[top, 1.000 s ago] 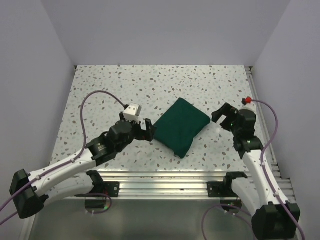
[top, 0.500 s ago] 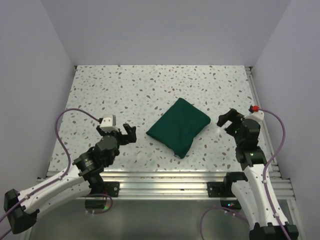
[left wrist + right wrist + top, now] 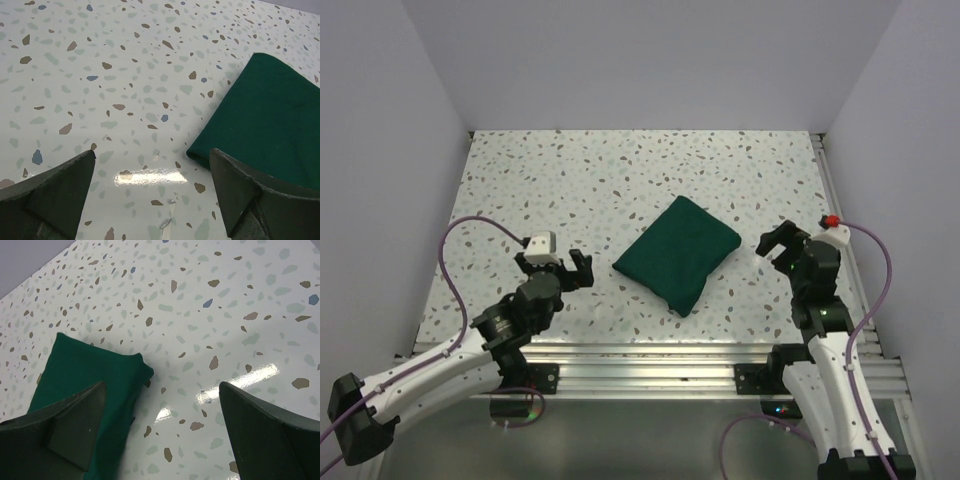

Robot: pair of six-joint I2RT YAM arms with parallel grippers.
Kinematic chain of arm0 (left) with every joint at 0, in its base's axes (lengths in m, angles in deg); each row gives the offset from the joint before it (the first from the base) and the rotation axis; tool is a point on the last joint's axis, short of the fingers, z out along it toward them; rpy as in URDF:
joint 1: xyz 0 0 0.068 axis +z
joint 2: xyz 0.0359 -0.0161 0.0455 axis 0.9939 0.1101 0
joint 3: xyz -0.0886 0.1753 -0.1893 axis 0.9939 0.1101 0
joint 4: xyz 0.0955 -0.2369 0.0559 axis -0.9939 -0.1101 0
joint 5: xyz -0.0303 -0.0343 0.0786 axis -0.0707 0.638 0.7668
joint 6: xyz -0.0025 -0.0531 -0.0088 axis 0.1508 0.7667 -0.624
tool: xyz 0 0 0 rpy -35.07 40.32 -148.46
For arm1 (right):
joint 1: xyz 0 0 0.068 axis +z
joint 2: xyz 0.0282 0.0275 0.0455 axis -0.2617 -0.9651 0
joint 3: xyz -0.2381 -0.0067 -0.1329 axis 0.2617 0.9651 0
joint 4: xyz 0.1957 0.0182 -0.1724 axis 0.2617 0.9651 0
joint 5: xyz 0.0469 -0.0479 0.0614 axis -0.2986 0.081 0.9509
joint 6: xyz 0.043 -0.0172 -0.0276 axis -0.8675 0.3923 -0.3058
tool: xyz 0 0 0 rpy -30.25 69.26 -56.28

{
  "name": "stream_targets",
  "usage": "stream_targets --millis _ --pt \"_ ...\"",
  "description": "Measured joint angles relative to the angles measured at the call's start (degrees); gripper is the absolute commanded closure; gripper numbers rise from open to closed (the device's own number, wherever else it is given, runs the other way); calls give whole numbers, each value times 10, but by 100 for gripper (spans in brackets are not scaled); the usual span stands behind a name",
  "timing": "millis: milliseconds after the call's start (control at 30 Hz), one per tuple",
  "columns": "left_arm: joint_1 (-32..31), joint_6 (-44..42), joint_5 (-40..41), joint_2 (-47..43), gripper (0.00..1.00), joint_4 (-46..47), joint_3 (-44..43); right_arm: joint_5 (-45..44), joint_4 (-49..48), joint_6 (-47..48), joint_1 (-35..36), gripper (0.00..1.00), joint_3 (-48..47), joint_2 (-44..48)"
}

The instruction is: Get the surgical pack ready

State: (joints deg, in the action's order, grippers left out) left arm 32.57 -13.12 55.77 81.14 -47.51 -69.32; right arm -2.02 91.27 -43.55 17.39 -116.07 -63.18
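Note:
The surgical pack is a dark green cloth folded into a closed bundle, lying diagonally in the middle of the speckled table; whatever is inside it is hidden. My left gripper hangs open a short way to the bundle's left, touching nothing. In the left wrist view the pack fills the right side, past my left gripper, whose jaws stand wide over bare tabletop. My right gripper is open just right of the bundle. Through the right wrist camera the pack lies at lower left, beside my right gripper, which is empty.
Grey walls enclose the speckled table on three sides. A metal rail runs along the near edge between the arm bases. A strip lines the table's right edge. Purple cables loop from both arms.
Both arms have pulled back from the bundle toward the near edge. The left gripper moved left and away from the pack's corner, the right one drew back to the right. The bundle has stayed put.

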Motion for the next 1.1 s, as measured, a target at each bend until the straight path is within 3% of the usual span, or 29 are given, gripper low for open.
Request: stream_targets --millis 600,1100 --pt "0 -19 -22 34 0 40 0 -7 1 0 0 1 3 -17" --pt "57 -45 -113 107 0 93 -11 29 0 -7 0 1 3 -171"
